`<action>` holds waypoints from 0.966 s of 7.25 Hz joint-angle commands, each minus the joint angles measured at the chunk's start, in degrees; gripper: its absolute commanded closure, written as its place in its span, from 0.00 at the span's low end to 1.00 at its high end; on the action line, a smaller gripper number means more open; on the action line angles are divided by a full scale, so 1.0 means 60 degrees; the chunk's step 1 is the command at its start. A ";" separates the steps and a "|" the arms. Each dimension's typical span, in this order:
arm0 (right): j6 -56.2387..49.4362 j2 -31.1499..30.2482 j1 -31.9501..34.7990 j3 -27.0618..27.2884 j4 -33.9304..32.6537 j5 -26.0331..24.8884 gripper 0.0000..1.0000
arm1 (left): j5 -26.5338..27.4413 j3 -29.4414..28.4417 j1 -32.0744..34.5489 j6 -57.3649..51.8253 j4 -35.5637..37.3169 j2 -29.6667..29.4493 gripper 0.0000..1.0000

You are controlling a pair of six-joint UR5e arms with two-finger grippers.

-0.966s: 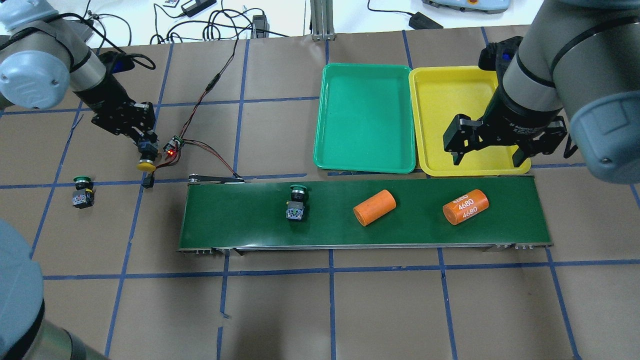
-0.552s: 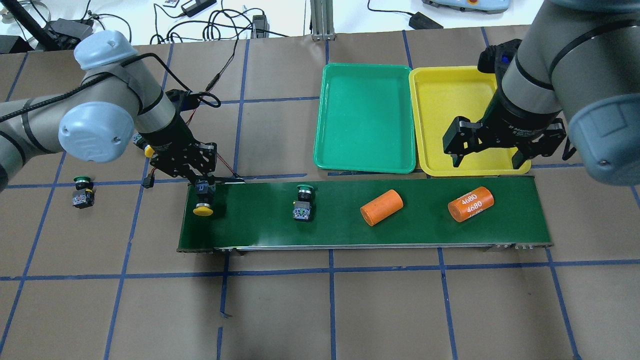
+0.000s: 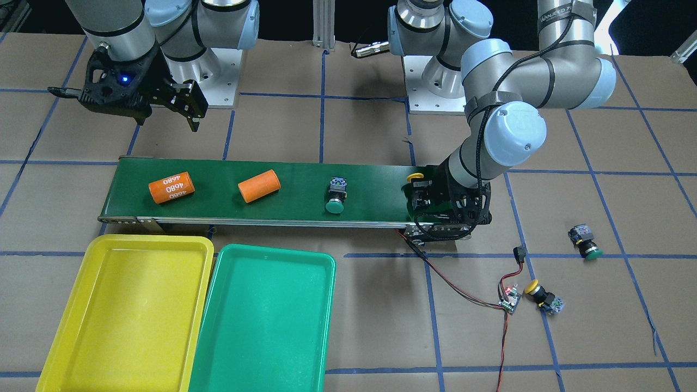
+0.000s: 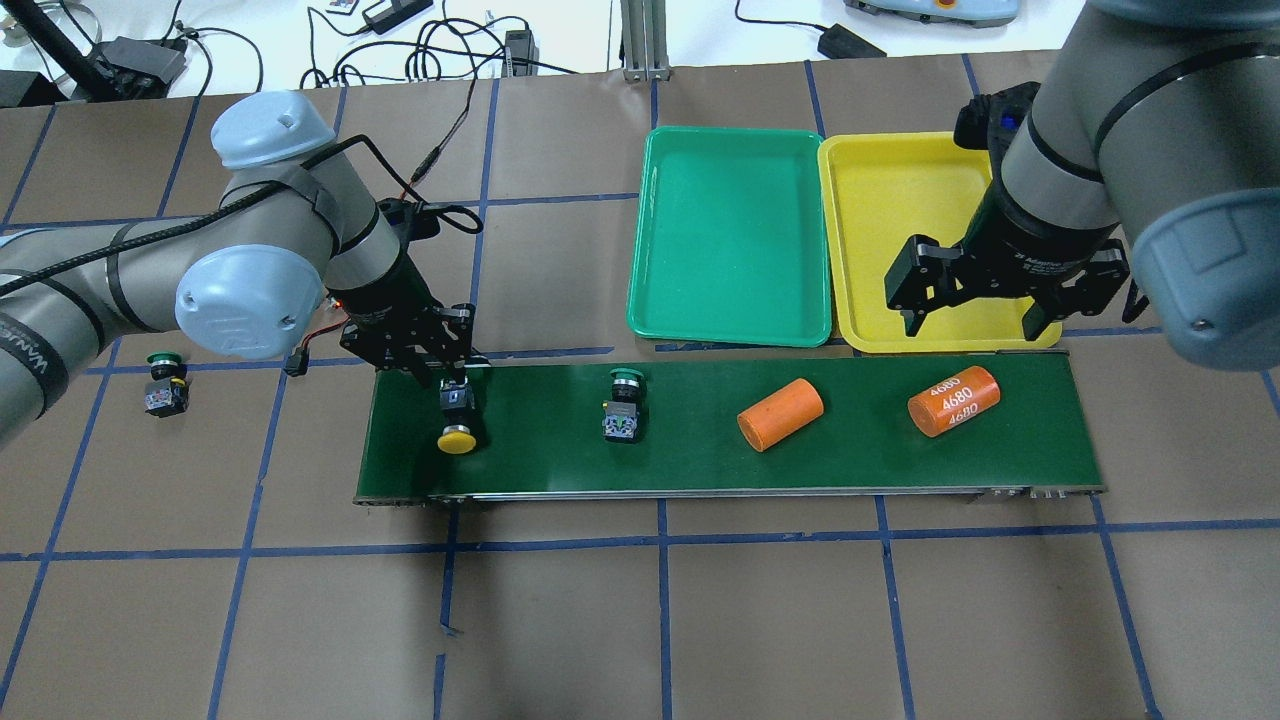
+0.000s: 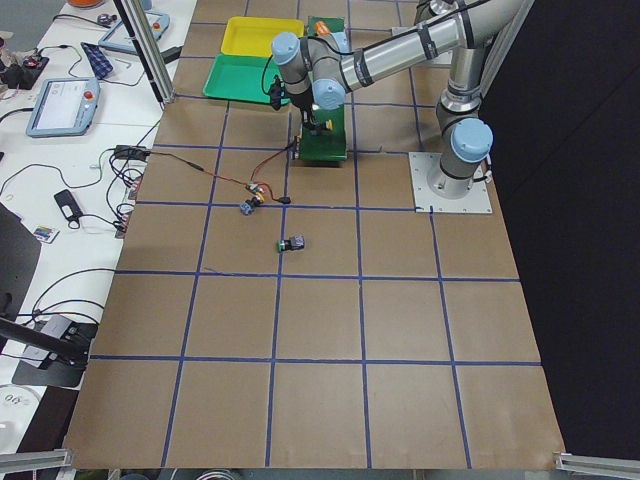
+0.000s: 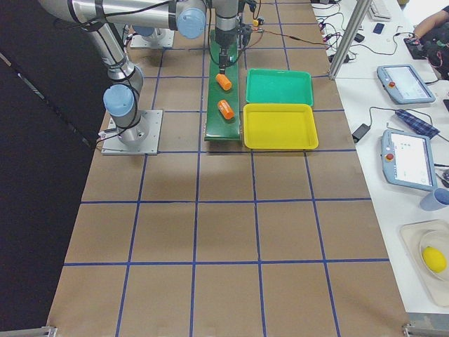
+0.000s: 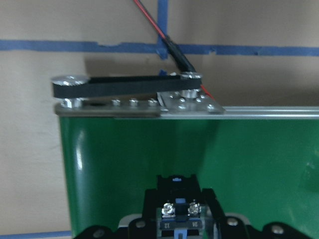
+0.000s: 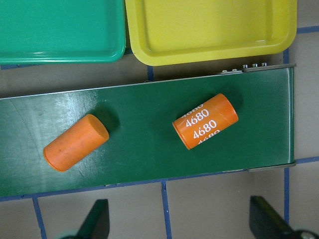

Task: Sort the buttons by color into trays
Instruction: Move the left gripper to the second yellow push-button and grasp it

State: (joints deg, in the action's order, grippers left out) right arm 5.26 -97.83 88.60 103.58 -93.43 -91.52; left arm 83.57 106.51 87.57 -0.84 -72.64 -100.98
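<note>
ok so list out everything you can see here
conveyor belt: 1, dark green, mid-table
circuit board: 1, red and black wires, on the table
yellow-capped buttons: 2, black bodies; one held at the belt's left end, one on the table by the circuit board
green-capped buttons: 2; one on the belt, one on the table off its left end
orange cylinders: 2; plain and one marked 4680, both on the belt
trays: 2; green, yellow, side by side beyond the belt, both empty
left gripper: shut on yellow-capped button
right gripper: open, high above the belt's right end
</note>
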 commanded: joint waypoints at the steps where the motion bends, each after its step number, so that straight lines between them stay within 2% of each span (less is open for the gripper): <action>1: 0.0192 0.0001 -0.0001 0.0080 0.0015 -0.0011 0.00 | 0.0089 -0.0972 -0.0805 -0.0311 0.0097 -0.0159 0.05; 3: 0.0177 0.0045 0.0000 0.0080 -0.0014 -0.0011 0.00 | 0.0134 -0.2785 -0.1877 -0.0401 0.0096 -0.1473 0.00; 4: 0.0177 0.0045 -0.0001 0.0080 -0.0029 -0.0011 0.00 | 0.0917 -0.3868 -0.2171 -0.0633 0.0096 -0.2335 0.00; 5: 0.0119 0.0060 0.0014 0.0080 -0.0116 -0.0011 0.00 | 0.1026 -0.4677 -0.2652 -0.1984 0.0096 -0.3258 0.00; 6: 0.0162 0.0089 0.0014 0.0080 -0.0146 0.0032 0.00 | 0.0969 -0.4917 -0.3179 -0.2447 0.0197 -0.3992 0.00; 7: 0.0177 0.0162 0.0014 0.0080 -0.0117 -0.0025 0.00 | 0.0954 -0.4890 -0.3300 -0.2437 0.0198 -0.4246 0.00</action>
State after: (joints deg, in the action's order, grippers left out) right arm 6.21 -97.27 88.66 104.06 -94.12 -91.49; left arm 89.20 78.52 69.89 -13.50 -71.66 -122.82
